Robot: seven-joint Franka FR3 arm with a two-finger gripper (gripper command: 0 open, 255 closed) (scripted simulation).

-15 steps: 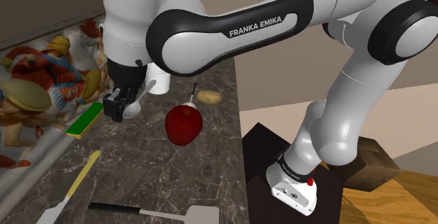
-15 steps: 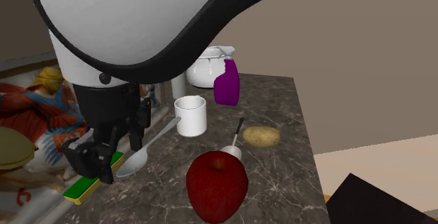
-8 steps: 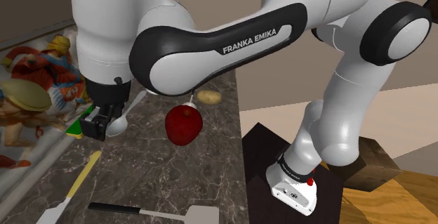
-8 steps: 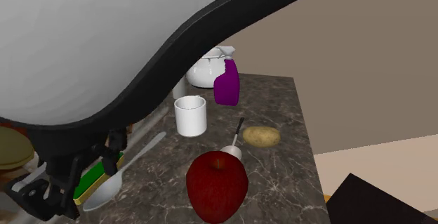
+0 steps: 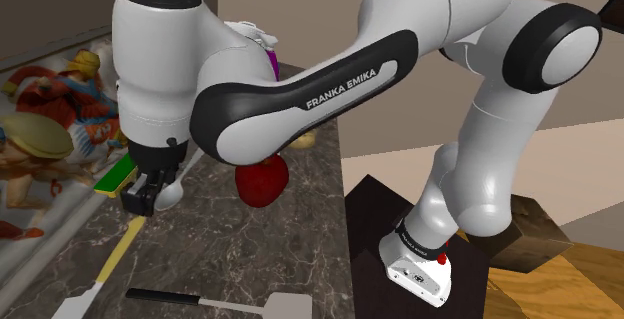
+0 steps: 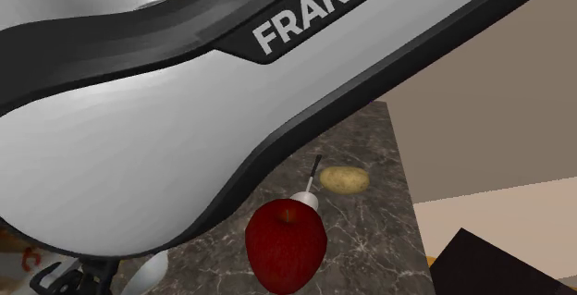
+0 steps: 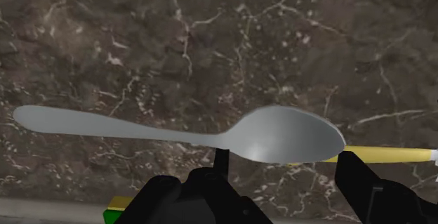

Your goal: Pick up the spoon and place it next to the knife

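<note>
Gripper: your black gripper [image 5: 150,191] is pinching the spoon [image 7: 284,135] near the neck, with the handle sticking out sideways.
Spoon: it is hanging clear above the dark marbled counter [image 7: 210,40], just past the green-and-yellow sponge [image 5: 114,177] in the shoulder view.
Knife: the yellow-handled knife is lying flat on the counter, its handle reaching close to the gripper.
Step in hand: you are carrying the spoon, by my reading, with the lowering not yet started.
Doing it well: keep travelling toward the knife at this height. Be lining the spoon up alongside the blade before you descend, and come down beside the knife, not on it.
Watch: the black-handled spatula is sitting beyond the knife, so be stopping short of it. The red apple [image 5: 262,180] is staying close to the forearm.
Change: compared with a second ago, the gripper and spoon are sitting further toward the shoulder view's lower left, away from where the white mug stood. The arm is now covering most of the second exterior view.
</note>
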